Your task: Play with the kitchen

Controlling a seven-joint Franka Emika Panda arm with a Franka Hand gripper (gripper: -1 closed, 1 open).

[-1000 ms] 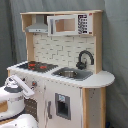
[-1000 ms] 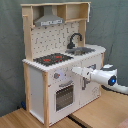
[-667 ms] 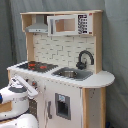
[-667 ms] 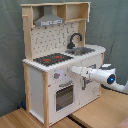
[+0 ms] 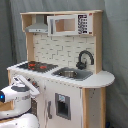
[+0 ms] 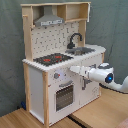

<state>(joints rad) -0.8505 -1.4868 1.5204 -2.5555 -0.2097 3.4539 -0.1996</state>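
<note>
Behind everything we see a grey-green curtain hanging as a backdrop in both exterior views. Below the hand, in the second exterior view, lies a light wooden tabletop with a seam between its boards.

One toy kitchen stands in both exterior views, and one robot arm reaches toward its front. On the kitchen there is one black-and-red hob, one grey sink, one black tap, one grey hood and one microwave-like cabinet up top. In the second exterior view, one oven door shows on the front, with one knob above it.
</note>
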